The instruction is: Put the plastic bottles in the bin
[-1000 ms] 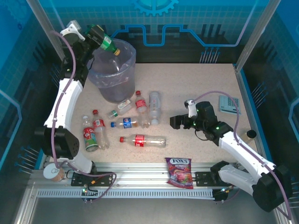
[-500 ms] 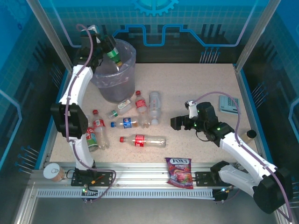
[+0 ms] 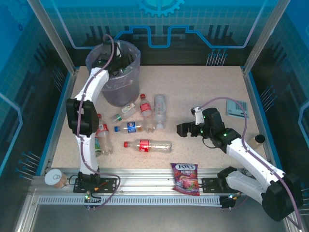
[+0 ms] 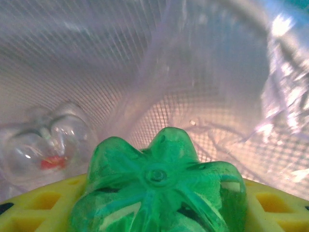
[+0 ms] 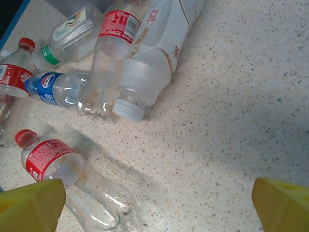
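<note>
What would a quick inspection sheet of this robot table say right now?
Surface: speckled beige table top, no spills seen.
Job's things: grey bin with lilac liner, back left; green bottle held inside it; a clear bottle lies in it; loose bottles lie on the table beside the bin.
Clutter: Fox's candy bag and paper cup at the near edge, flat grey device far right.
End effectors: left end effector shut on the green bottle; right end effector open, empty, over bare table.
Cables: lilac cable loops along each arm, no snag seen.
Surroundings: blue panels and metal frame posts.
</note>
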Motion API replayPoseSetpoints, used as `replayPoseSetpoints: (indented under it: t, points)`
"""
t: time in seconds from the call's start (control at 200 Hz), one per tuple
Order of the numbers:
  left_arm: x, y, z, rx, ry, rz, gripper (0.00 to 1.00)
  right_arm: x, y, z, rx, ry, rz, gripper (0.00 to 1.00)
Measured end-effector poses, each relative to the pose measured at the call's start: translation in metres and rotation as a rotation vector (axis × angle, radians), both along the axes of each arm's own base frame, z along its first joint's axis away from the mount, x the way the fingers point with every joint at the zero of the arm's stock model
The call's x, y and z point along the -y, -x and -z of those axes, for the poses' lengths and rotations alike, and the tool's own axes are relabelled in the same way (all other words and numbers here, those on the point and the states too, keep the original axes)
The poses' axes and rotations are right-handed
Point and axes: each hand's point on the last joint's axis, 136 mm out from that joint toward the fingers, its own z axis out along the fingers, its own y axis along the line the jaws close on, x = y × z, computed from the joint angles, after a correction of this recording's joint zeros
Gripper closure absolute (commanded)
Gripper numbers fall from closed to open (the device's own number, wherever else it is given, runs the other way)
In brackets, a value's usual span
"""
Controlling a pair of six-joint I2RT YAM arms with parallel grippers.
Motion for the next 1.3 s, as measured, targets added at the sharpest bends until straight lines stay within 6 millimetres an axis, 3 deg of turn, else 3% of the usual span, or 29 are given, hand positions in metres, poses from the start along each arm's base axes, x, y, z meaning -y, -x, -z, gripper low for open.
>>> replayPoseSetpoints:
  t: [0.285, 0.39, 0.475, 0.53, 0.6, 0.76, 1.101, 1.301]
  points:
    - [0.004, 0.000, 0.038, -0.084, 0.004, 0.021, 1.00, 0.002, 0.003, 0.008, -0.014, 0.009, 0.003, 0.00]
    - [0.004, 0.000, 0.049, -0.106, 0.003, 0.021, 0.90, 0.003, 0.002, 0.008, -0.010, 0.012, 0.007, 0.00]
    - [0.004, 0.000, 0.051, -0.109, 0.003, 0.021, 0.88, 0.003, 0.002, 0.008, -0.010, 0.013, 0.008, 0.00]
    - [0.004, 0.000, 0.050, -0.109, 0.003, 0.021, 0.80, 0.003, 0.002, 0.008, -0.010, 0.013, 0.008, 0.00]
    - [0.004, 0.000, 0.050, -0.109, 0.003, 0.021, 0.62, 0.003, 0.002, 0.008, -0.010, 0.013, 0.008, 0.00]
    - [0.004, 0.000, 0.050, -0.109, 0.003, 0.021, 0.39, 0.003, 0.002, 0.009, -0.010, 0.013, 0.008, 0.00]
    - [0.003, 0.000, 0.049, -0.104, -0.011, 0.030, 0.12, 0.004, 0.001, 0.005, 0.005, 0.012, 0.014, 0.00]
    - [0.002, 0.008, 0.021, -0.067, -0.024, 0.042, 0.06, 0.004, 0.002, 0.004, 0.006, 0.011, 0.013, 0.00]
